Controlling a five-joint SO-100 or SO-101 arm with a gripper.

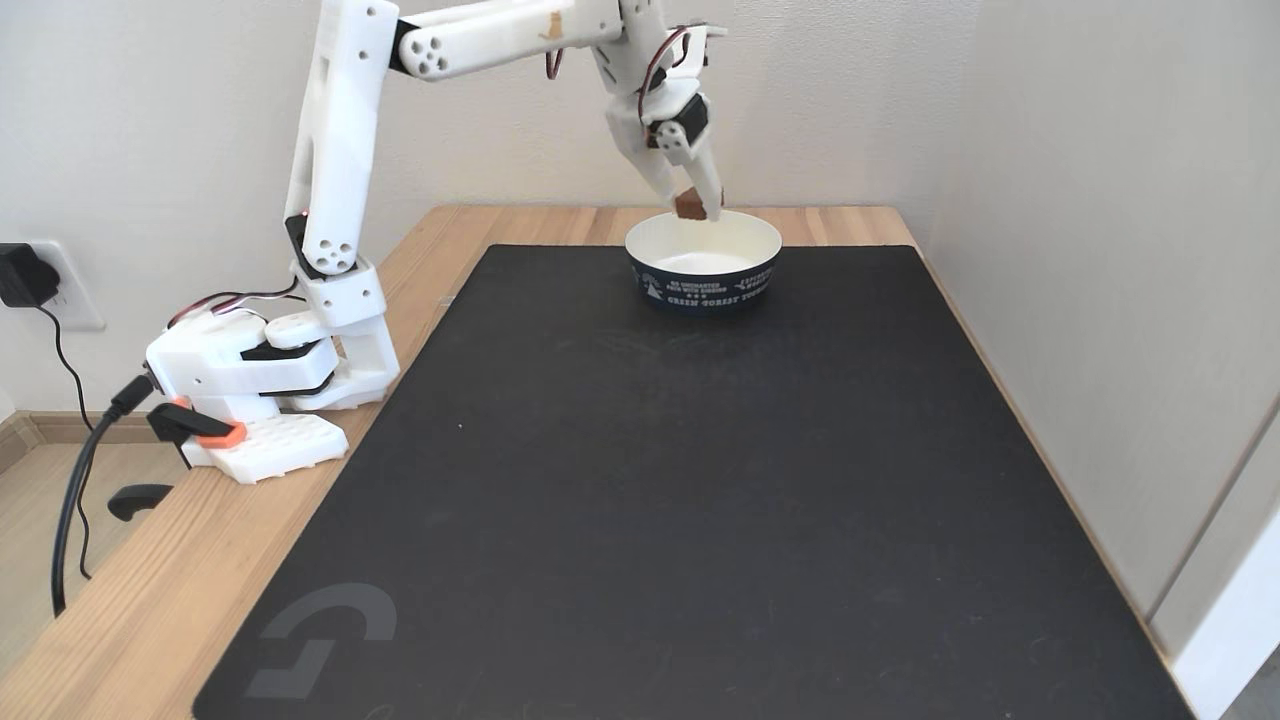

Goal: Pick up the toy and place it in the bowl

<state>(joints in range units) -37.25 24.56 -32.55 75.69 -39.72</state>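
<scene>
— Where's the toy [689, 205]?
— One brown block, pinched in the hand [693, 208], just above the rim of the single bowl [704, 275].
— Any writing?
— "GREEN FOREST" on its navy side (the rest is too small), on a black mat [690, 480] over the worktop [130, 610].

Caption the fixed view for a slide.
White claw holds small reddish-brown block above navy paper bowl on black mat.
</scene>
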